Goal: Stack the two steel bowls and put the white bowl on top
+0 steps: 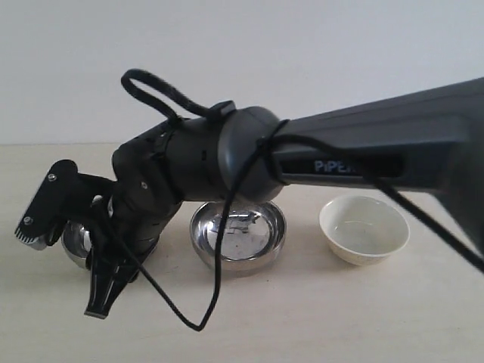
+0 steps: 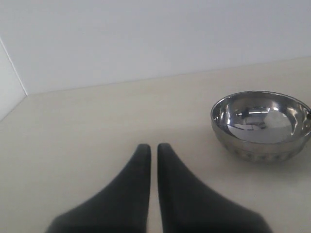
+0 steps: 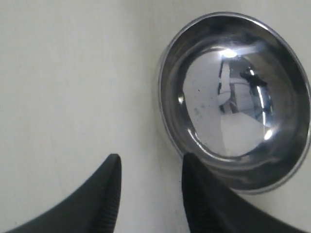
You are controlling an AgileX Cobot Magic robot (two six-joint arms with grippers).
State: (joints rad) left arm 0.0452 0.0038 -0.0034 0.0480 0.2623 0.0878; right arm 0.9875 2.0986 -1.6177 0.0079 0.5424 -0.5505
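1. A pale bench point(image 1: 302, 318) carries three bowls in a row, all apart, none stacked. On the right is a small, matte cream-white bowl point(image 1: 364, 229). In the middle is a round, mirror-bright stainless-steel bowl point(image 1: 238, 234). On the left is a second steel bowl point(image 1: 76, 246), equally shiny, half hidden behind a dark arm.
2. Each bowl sits upright, mouth up, likely so one can drop into the next. Stacking is not yet begun.
3. The right tool point(image 1: 102, 299) points down at the bench just in front of the second steel bowl. Its wrist view shows it point(image 3: 150, 158) released and empty, with one finger point(image 3: 204, 194) overlapping the rim of a steel bowl point(image 3: 233, 97). It seems lined up to pinch that rim. Whether it touches cannot be told.
4. The left tool point(image 2: 153, 145) is clenched on nothing. It is held level, with a steel bowl point(image 2: 262, 126) nearby but apart, and appears parked out of the way.
5. The right arm point(image 1: 363, 151) stretches from the right edge across the middle, its wrist bent steeply downward.
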